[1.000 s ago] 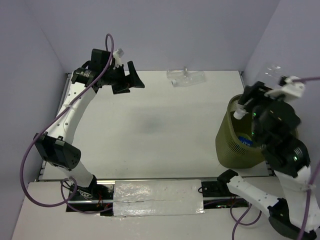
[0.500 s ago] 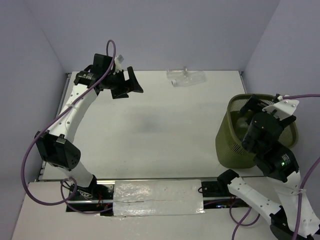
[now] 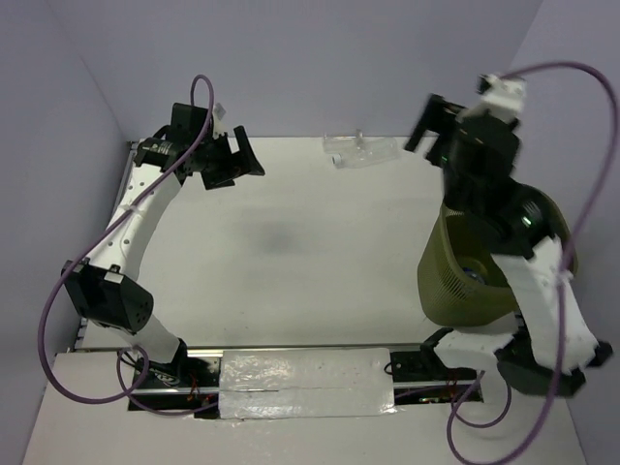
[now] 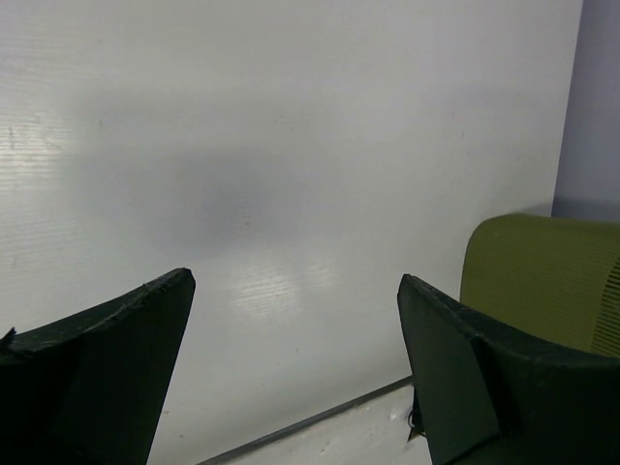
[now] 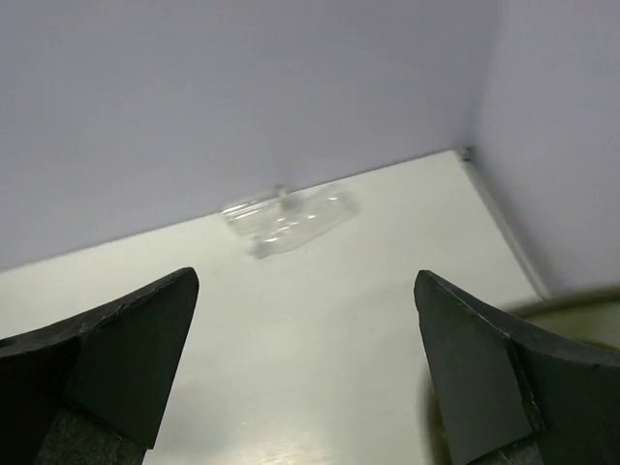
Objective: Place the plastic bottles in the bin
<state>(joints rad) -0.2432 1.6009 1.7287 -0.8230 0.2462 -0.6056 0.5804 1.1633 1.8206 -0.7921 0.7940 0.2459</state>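
Clear unlabelled plastic bottles, seemingly two lying side by side, rest on the table against the back wall. In the right wrist view the bottles lie ahead of the fingers. The olive-green mesh bin stands at the right, partly hidden by my right arm; a blue patch shows inside it. My right gripper is raised over the back right of the table, open and empty. Open and empty too, my left gripper hangs over the back left of the table.
Purple walls enclose the table at the back and both sides. The bin's side shows at the right in the left wrist view, and its rim at the lower right of the right wrist view. A taped strip runs along the near edge.
My right gripper opened over the bin and the clear bottle it held is gone from its jaws. The right arm then swung up and toward the back wall. My left gripper shifted slightly left.
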